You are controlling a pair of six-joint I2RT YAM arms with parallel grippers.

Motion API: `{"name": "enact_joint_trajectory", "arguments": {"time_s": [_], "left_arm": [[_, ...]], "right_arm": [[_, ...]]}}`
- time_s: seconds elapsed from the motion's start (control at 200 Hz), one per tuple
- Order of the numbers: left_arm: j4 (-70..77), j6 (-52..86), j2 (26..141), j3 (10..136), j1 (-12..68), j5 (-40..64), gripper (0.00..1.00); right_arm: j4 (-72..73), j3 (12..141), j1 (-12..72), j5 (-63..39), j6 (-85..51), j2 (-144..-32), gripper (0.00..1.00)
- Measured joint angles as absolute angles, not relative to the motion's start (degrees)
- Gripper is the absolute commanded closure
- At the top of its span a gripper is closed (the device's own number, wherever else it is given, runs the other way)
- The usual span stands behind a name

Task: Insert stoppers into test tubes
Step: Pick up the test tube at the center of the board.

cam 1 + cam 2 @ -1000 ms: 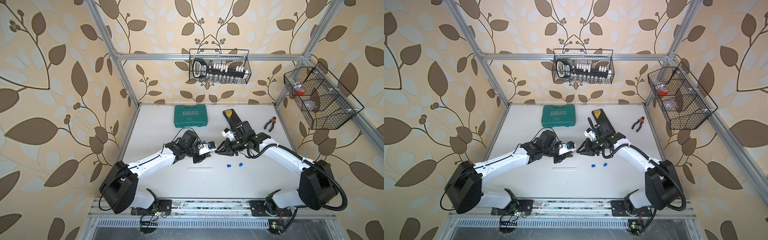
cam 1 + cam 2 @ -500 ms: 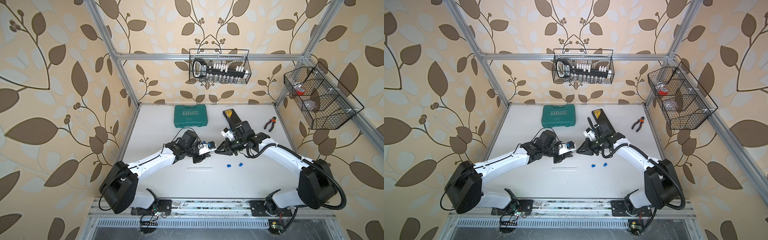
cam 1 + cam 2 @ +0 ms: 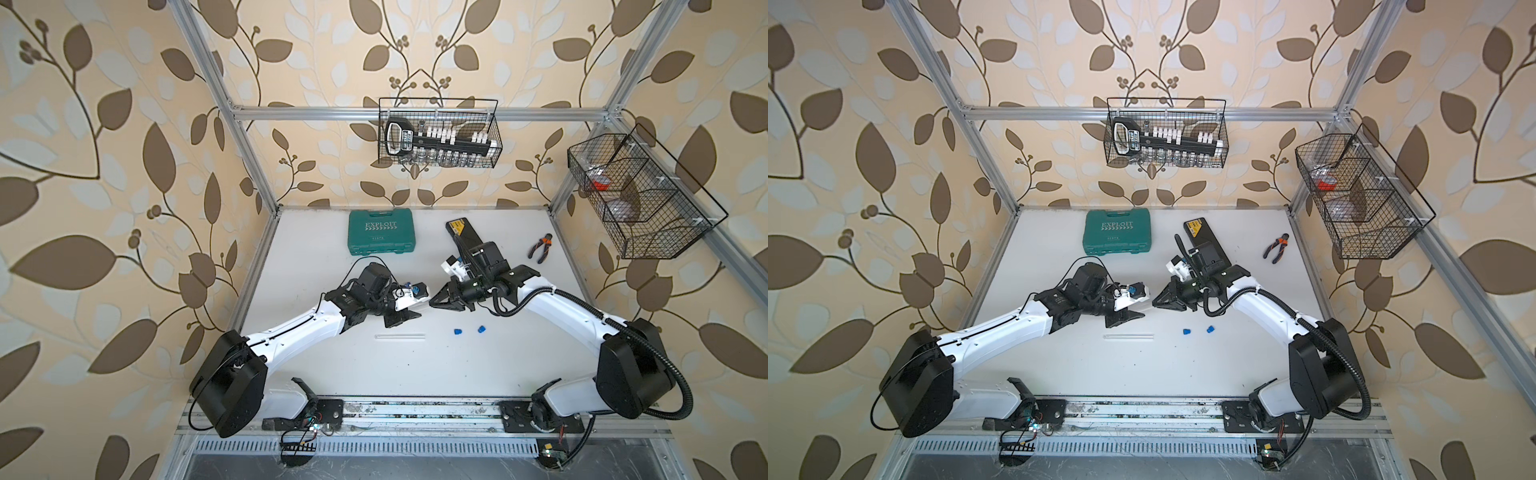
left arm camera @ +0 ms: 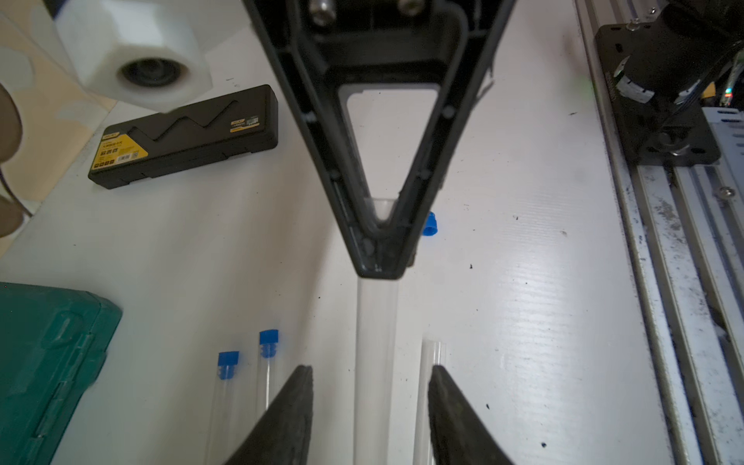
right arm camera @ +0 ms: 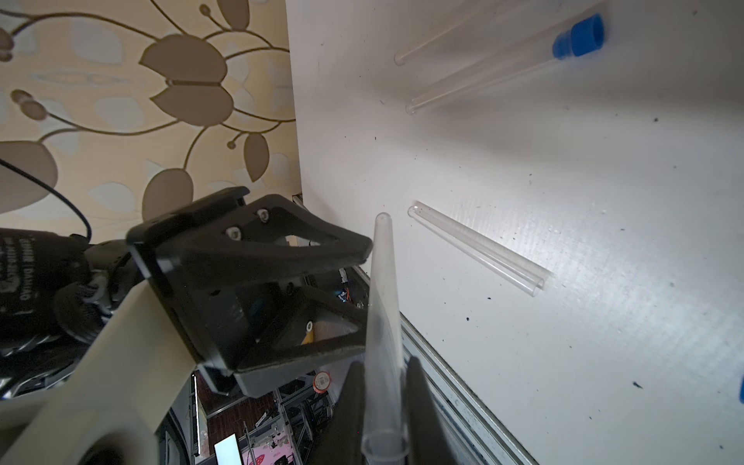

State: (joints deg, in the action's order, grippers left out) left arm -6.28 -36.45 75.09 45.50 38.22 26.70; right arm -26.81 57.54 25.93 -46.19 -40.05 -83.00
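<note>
The right gripper (image 5: 382,378) is clamping a slender clear test tube (image 5: 381,290) near its open mouth, while the left gripper (image 4: 371,368) is standing released around its rounded end. Seemingly mid-handover, the next move is calling for a stubby blue plastic stopper (image 3: 457,331) lying loose on the white bench (image 3: 374,374).

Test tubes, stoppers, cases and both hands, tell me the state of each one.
Right hand: shut on the held test tube.
Left hand: open around that tube, not gripping.
Held test tube: raised, no stopper.
Bare test tube: lying flat, no stopper.
Two stoppered test tubes: lying flat, blue stoppers in.
Two loose stoppers: lying unused.
Green case: closed.
Black case: closed.
</note>
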Motion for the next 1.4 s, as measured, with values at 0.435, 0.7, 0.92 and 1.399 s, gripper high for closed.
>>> {"name": "enact_joint_trajectory", "arguments": {"time_s": [0.435, 0.7, 0.92, 1.399], "left_arm": [[-3.88, -35.00, 73.87, 42.87, 38.17, 25.26, 0.58], [-3.86, -35.14, 74.00, 42.87, 38.17, 25.04, 0.64], [-4.25, -35.79, 74.87, 42.87, 38.17, 24.88, 0.75], [-5.34, -37.52, 74.87, 43.16, 38.17, 24.80, 0.96]], "right_arm": [[-26.76, 57.54, 25.93, -48.77, -40.03, -82.43, 0.98], [-26.70, 57.54, 25.93, -49.71, -40.05, -82.26, 0.99], [-26.28, 57.54, 25.93, -50.00, -40.05, -82.24, 0.99], [-25.91, 57.54, 25.89, -49.98, -40.05, -82.24, 0.98]]}}
